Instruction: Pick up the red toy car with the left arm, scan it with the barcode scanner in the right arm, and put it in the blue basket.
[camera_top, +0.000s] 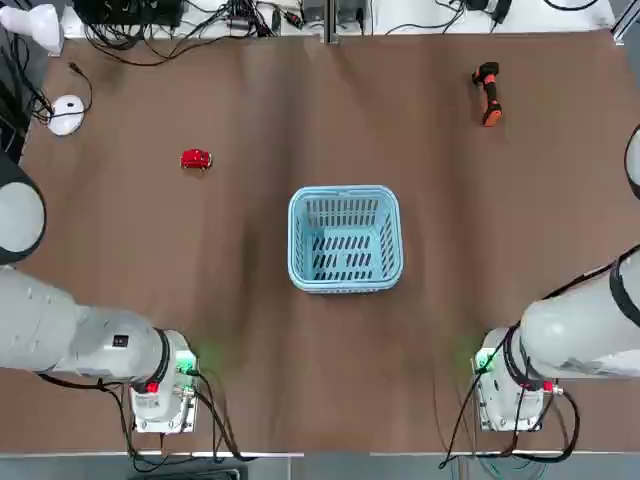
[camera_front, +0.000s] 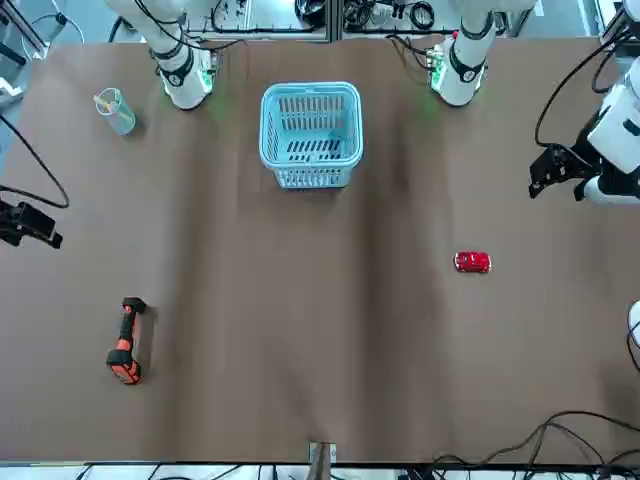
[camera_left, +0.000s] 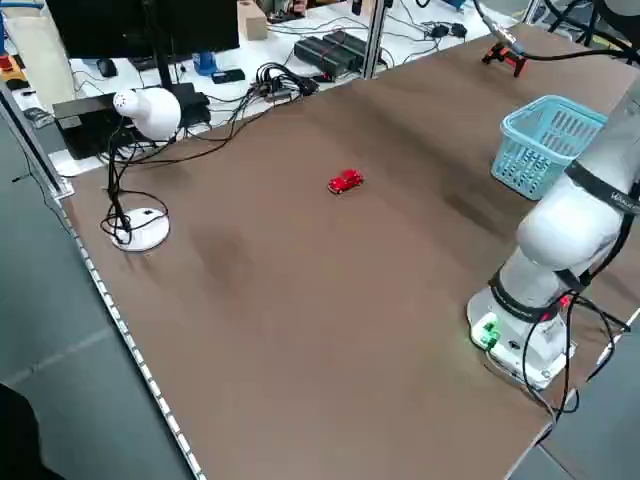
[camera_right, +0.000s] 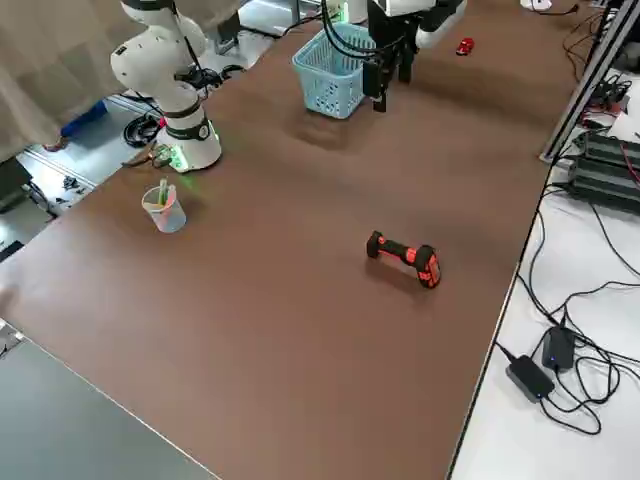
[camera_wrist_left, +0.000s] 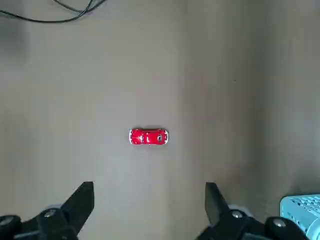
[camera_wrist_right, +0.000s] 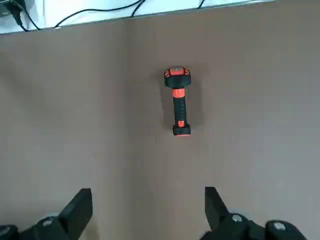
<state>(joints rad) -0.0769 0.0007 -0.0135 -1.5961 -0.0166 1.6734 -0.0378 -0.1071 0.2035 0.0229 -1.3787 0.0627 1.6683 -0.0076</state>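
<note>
Okay, one glossy red car on smooth brown bench, left of the single slotted plastic basket in top view. My two sets of jaws, left and right, both wide, nothing held, above the bench. One black-orange scanner. Front view shows one translucent cup; top view doesn't.

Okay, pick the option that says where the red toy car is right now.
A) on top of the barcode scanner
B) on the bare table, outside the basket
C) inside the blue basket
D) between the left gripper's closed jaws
B: the red toy car sits on the brown tabletop, apart from the blue basket.
</note>
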